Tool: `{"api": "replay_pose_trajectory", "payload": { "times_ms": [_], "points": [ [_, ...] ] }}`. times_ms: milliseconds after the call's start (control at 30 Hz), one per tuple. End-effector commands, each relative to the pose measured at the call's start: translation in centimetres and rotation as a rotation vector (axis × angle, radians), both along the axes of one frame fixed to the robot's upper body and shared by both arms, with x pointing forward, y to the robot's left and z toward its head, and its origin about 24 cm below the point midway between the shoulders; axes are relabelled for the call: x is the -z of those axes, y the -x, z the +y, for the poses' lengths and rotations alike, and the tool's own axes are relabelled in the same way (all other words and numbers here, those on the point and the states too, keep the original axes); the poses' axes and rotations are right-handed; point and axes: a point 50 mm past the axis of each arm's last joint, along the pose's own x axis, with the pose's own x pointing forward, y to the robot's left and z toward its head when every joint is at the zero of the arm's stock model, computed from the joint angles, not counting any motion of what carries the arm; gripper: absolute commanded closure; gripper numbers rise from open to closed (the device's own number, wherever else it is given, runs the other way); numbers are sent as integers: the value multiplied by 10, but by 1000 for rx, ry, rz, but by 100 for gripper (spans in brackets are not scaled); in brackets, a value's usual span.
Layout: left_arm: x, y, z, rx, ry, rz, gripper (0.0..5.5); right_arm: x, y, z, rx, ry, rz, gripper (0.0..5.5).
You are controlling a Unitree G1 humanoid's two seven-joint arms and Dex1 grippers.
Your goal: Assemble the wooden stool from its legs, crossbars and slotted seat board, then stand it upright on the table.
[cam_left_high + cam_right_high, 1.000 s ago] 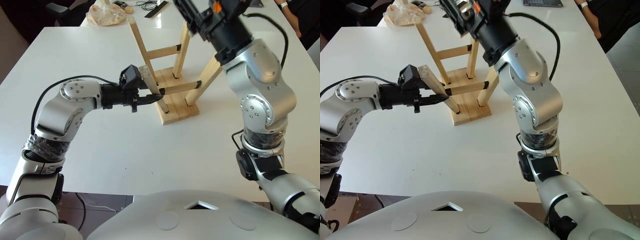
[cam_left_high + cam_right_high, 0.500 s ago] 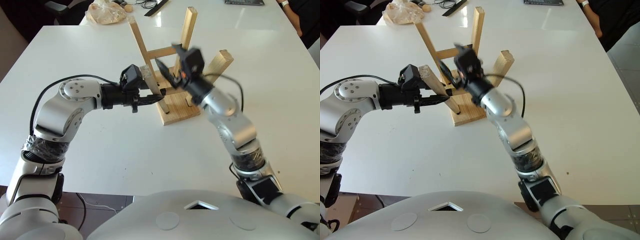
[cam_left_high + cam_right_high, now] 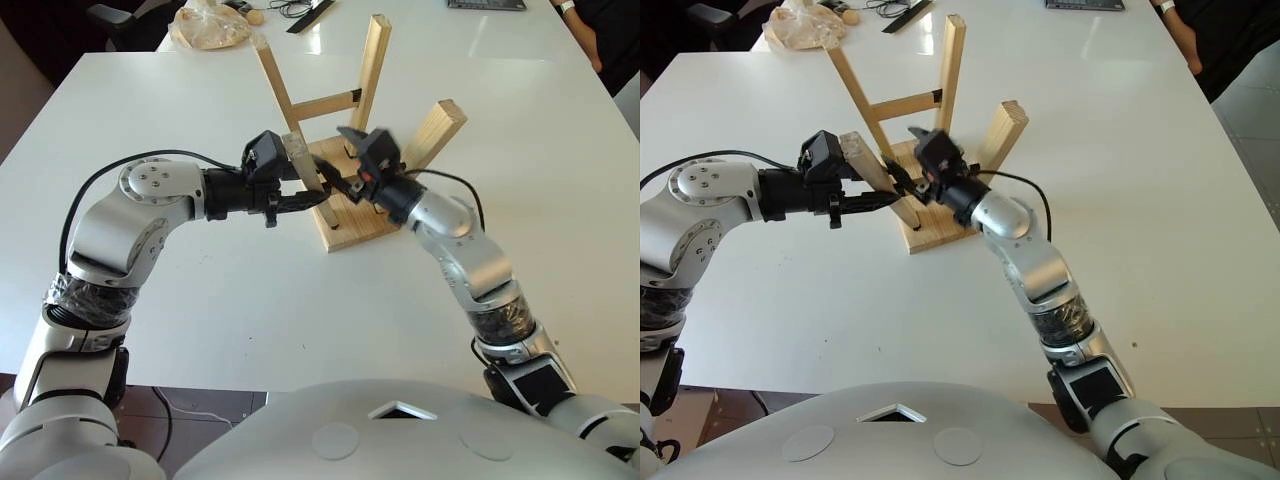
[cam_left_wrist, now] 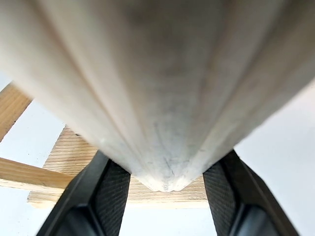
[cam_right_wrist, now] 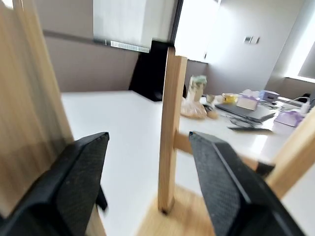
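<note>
The stool stands upside down, its seat board (image 3: 358,222) flat on the white table (image 3: 200,290) and its legs pointing up. A crossbar (image 3: 322,103) joins the two far legs (image 3: 372,60). My left gripper (image 3: 300,195) is shut on the near-left leg (image 3: 298,160), well above the board; its fingers (image 4: 110,196) clamp that leg (image 4: 162,98) from both sides. My right gripper (image 3: 345,165) is open among the legs, close beside the left gripper, covering the near crossbar. Its fingers (image 5: 226,182) are spread with a far leg (image 5: 170,132) beyond them.
A crumpled plastic bag (image 3: 212,25) and black cables (image 3: 310,15) lie at the table's far edge, with a laptop (image 3: 488,4) further right. Bare tabletop stretches to the stool's left, right and front.
My right arm has swung down from high over the stool to between its legs, next to the left gripper. The left arm and the stool have stayed put.
</note>
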Motion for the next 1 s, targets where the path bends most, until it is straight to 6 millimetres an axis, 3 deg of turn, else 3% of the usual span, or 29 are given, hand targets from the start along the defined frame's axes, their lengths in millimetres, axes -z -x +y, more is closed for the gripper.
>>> {"api": "replay_pose_trajectory", "payload": {
  "times_ms": [33, 100, 233, 300, 333, 400, 467, 533, 600, 633, 700, 733, 800, 833, 900, 933, 967, 1000],
  "points": [
    [42, 14, 10, -43, -75, 212, 347, -95, -25, -78, 222, -353, -156, 250],
    [43, 15, 10, -51, -71, 212, 347, -87, -45, -132, 467, -273, -141, 250],
    [42, 14, 10, -53, -68, 208, 347, -36, -56, -217, 879, 136, -112, 250],
    [41, 13, 11, -46, -71, 206, 347, -11, -52, -234, 982, 361, -112, 250],
    [40, 12, 11, -40, -74, 206, 347, 0, -50, -229, 974, 456, -129, 250],
    [38, 10, 10, -26, -80, 205, 347, 17, -46, -189, 827, 498, -156, 250],
    [36, 9, 7, 2, -89, 205, 347, 23, -31, -105, 502, 390, -161, 250],
    [34, 7, 1, 42, -99, 204, 347, 0, 6, -18, 116, 125, -153, 250],
    [31, 6, -8, 86, -97, 202, 347, -34, 41, 23, -158, -98, -122, 250],
    [30, 6, -13, 107, -91, 198, 347, -42, 45, 25, -211, -129, -101, 250],
    [29, 8, -17, 125, -86, 190, 347, -30, 26, 4, -94, -42, -51, 250],
    [31, 7, -14, 111, -91, 191, 347, -18, 10, -18, 35, 21, -23, 250],
    [37, 6, -2, 63, -112, 199, 347, -1, -20, -78, 360, 144, 13, 250],
    [40, 5, 5, 35, -121, 205, 347, 3, -31, -121, 554, 222, 5, 250],
    [42, 4, 13, -3, -128, 210, 347, -1, -38, -191, 872, 356, -48, 250],
    [42, 4, 16, -17, -126, 210, 347, -5, -37, -215, 1012, 433, -101, 250],
    [42, 3, 17, -28, -122, 210, 347, -5, -35, -218, 1058, 446, -132, 250],
    [43, 2, 19, -41, -119, 212, 347, -2, -36, -200, 1020, 445, -158, 250]
  ]
}}
